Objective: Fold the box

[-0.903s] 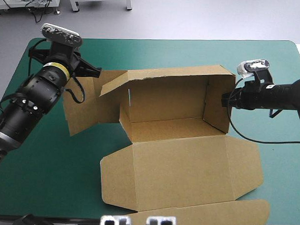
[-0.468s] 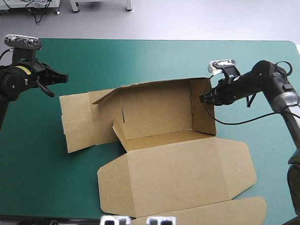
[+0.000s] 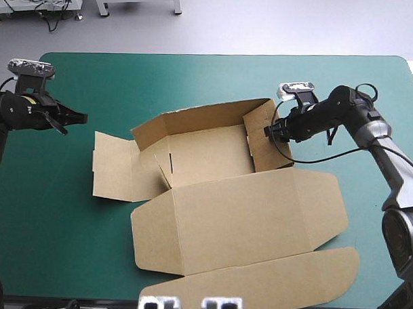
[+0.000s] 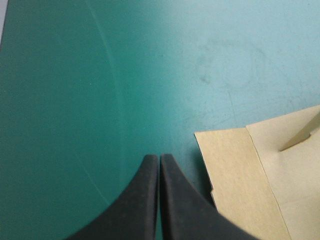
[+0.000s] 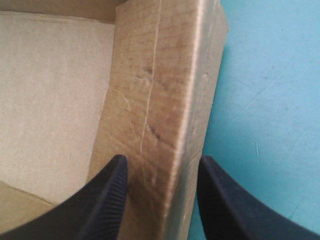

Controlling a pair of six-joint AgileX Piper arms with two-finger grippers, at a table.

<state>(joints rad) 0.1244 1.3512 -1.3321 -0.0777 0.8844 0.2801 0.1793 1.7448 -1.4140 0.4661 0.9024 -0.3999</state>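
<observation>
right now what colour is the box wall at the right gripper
Plain brown, unprinted box wall; clearest in the right wrist view.

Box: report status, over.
Left gripper shut, over bare cover, off the box. Right gripper open, astride right wall. Back wall up, lid flat, left flap down. Nothing in the way.

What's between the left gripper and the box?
Only bare teal-green cover between the left gripper and the box, clear in the high view and the left wrist view.
</observation>
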